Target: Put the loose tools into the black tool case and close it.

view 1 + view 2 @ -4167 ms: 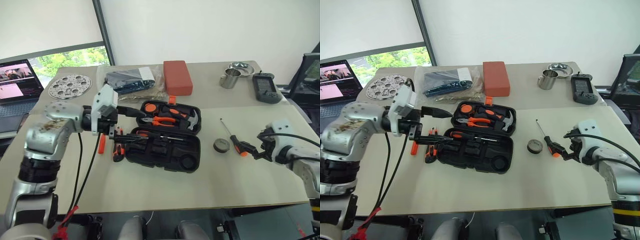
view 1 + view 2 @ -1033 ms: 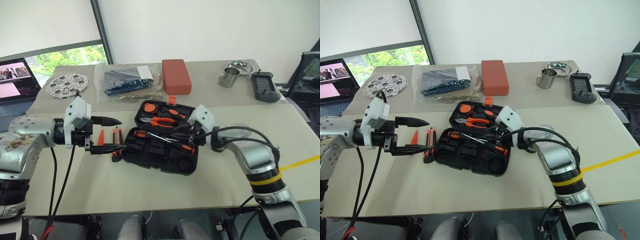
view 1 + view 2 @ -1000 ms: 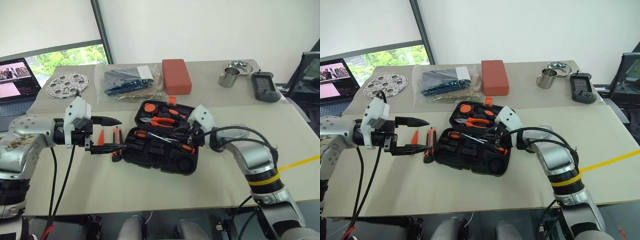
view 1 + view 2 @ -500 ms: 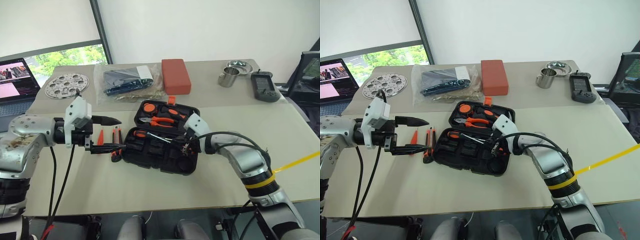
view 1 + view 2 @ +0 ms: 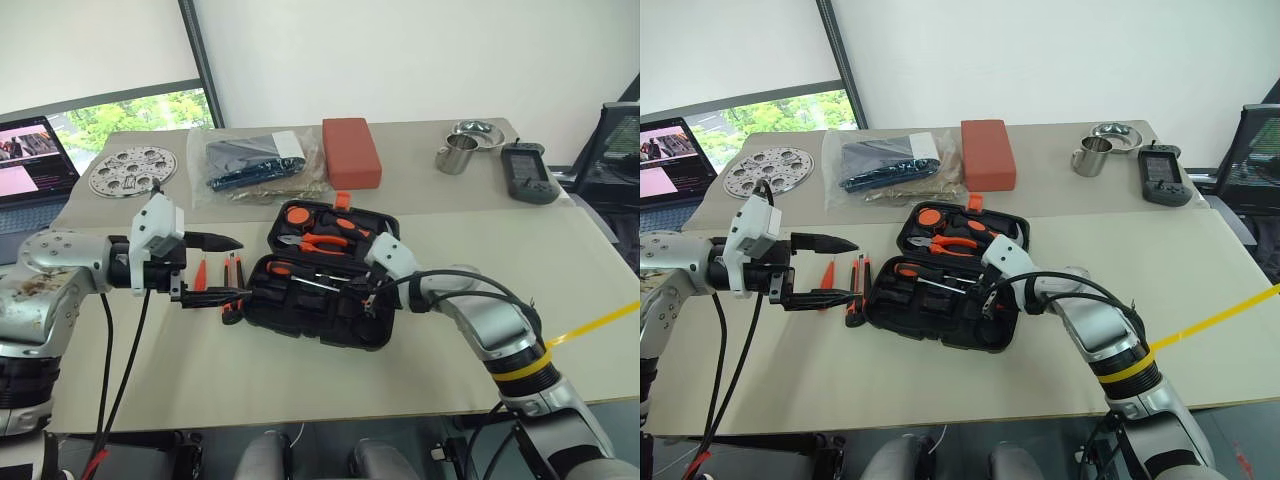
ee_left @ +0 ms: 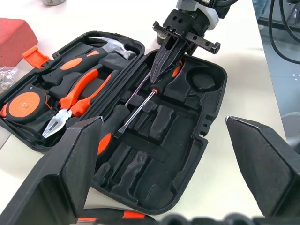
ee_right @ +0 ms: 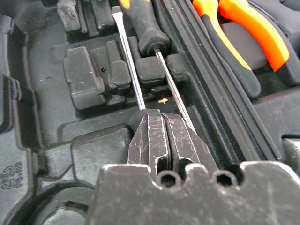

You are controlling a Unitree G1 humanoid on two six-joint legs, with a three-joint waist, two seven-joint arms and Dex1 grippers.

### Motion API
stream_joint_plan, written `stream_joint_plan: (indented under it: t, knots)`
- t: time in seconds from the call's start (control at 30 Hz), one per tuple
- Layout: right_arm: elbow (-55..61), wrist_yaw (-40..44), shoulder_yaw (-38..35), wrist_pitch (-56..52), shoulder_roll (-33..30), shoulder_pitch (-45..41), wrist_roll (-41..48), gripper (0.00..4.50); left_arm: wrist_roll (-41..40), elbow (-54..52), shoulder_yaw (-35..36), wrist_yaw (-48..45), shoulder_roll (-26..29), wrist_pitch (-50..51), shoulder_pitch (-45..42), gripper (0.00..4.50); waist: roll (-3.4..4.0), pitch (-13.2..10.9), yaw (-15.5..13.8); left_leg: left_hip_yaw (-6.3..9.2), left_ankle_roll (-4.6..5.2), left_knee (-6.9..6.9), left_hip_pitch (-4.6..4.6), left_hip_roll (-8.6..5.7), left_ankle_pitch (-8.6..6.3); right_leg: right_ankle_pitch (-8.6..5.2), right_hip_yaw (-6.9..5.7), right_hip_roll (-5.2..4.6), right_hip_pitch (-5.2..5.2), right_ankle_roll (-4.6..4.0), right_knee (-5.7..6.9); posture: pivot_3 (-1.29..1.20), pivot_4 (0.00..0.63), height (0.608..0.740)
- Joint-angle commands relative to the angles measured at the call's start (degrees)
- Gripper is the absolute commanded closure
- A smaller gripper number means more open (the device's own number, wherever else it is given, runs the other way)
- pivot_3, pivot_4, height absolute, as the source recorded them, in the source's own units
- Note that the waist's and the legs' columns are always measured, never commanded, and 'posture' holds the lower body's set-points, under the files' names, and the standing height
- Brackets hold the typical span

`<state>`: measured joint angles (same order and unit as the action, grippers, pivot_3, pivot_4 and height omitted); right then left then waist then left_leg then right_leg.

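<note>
In the near tray of the black tool case (image 5: 325, 290), right hand (image 6: 164, 63) clamped shut on the handle end of a screwdriver (image 6: 140, 104), blade lying slantwise over the moulded recesses. Shaft not seated in a slot yet, by the look of it; probably gripped at the handle so the blade can be laid down into its groove. A second, thinner shaft (image 7: 172, 89) lying just beside it, running out of a black-and-orange handle (image 7: 143, 21) already in the tray.

Far half of the case holding pliers (image 6: 77, 101), a hammer (image 6: 112, 44) and an orange tape measure (image 6: 23, 104), all in their recesses. Round recess (image 6: 201, 79) at the tray corner empty. Case lying fully open on the surface (image 5: 300, 380), orange latch (image 5: 343, 200) at the far edge.

Left hand (image 5: 212, 268) open wide, empty, hovering beside the case over the loose tools (image 5: 218, 278) on the surface – orange-and-black handles, exact types hard to tell. Likely parked ready to pick those next.

Lid not yet closed.
</note>
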<state>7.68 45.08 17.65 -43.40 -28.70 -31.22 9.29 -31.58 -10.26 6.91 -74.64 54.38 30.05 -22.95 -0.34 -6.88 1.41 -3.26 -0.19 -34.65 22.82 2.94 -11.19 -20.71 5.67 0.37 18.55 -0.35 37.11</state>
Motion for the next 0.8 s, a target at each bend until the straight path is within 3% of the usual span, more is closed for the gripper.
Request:
stream_joint_plan:
  t: [0.03, 0.8]
  knots:
    - [3.53, 1.19, -1.85, 0.29, -0.65, -0.99, 1.56, 4.45, 0.26, -0.39, 0.49, 0.4, 0.25, -1.34, -0.46, 0.0, 0.0, 0.0, -0.02, 0.0, 0.0, 0.0, 0.01, 0.0, 0.0, 0.0, 0.0, 0.0, 0.01, 0.0, 0.0, 0.0, 0.15, 0.74]
    - [0.98, 1.5, 1.44, 1.26, -0.42, 0.86, -0.09, 4.45, 0.1, -0.36, 0.85, 0.59, 0.54, -1.21, -0.8, 0.0, 0.0, 0.0, 0.05, -0.01, 0.0, 0.0, 0.0, 0.0, 0.0, 0.0, 0.0, 0.0, 0.02, 0.0, 0.0, 0.0, 0.15, 0.74]
